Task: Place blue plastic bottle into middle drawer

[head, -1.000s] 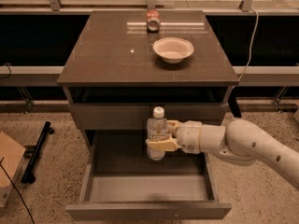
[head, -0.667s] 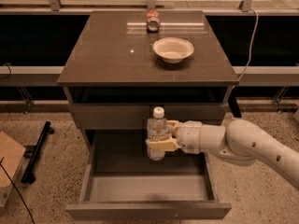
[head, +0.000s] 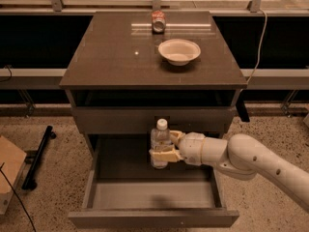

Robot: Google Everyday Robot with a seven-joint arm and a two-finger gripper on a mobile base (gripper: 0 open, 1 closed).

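The blue plastic bottle (head: 160,143), clear with a white cap and pale label, stands upright over the back of the open middle drawer (head: 120,192), a wide shallow grey tray pulled out below the cabinet. My gripper (head: 163,146) reaches in from the right on a white arm and is shut on the bottle's body, one finger behind it and one in front. The bottle's base does not yet touch the drawer floor.
On the brown tabletop (head: 106,52) sit a white bowl (head: 179,51) and a small red-and-silver can (head: 158,21) at the back. A black bar (head: 38,156) and a cardboard box (head: 8,170) lie on the floor at left. A cable (head: 260,33) hangs at right.
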